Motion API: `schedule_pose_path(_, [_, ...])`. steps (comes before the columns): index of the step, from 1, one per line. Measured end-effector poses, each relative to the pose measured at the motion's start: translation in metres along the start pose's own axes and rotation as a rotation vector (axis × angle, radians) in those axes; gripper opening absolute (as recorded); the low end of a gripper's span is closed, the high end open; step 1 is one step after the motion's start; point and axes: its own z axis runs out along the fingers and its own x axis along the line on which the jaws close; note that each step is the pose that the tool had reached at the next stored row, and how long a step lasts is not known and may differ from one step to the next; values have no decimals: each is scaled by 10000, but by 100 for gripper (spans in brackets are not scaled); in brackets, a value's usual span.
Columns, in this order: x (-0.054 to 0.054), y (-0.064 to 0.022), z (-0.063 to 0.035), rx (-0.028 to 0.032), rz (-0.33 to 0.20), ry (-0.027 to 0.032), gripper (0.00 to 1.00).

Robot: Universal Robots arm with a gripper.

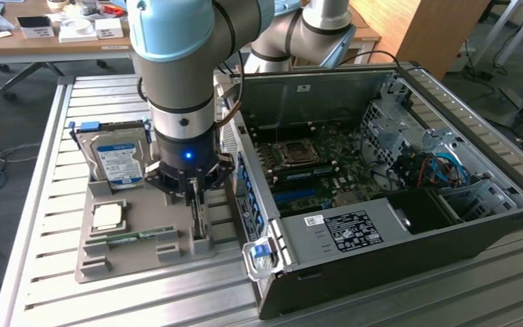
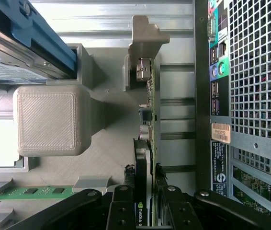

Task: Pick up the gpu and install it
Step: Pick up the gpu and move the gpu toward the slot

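Jaws closed on the gpu [image 2: 147, 143], one pad on each face, low down over the card. Gripper [image 1: 195, 197] points straight down at the grey holder tray [image 1: 116, 262].

Exterior view, from its left:
- Slatted tabletop [image 1: 43, 204] carrying the tray
- Hard drive [image 1: 119, 163] with blue-white label, standing on edge at the tray's far end
- Processor chip [image 1: 107, 216] lying flat, memory stick [image 1: 139, 236] standing on edge just in front of it
- gpu standing on its long edge in the tray's slot, far end tucked against a grey post [image 2: 142, 43]. Not lifted as far as I can judge
- Open computer case [image 1: 407, 238] just beside the tray, motherboard [image 1: 334, 163] exposed inside

Risks from here:
- Card is thin and one face carries the fan shroud, so the pads sit on uneven surfaces. Could pivot or slip in the grip
- End of the card sits snug at the post. A pull that is not straight up may bind and drag the tray along
- Case wall is very near the card, so a sideways swing could strike it
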Motion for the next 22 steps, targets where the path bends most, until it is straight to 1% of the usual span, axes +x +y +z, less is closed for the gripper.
schedule_pose_path(22, [0, 1, -39, 3, 0, 3, 27])
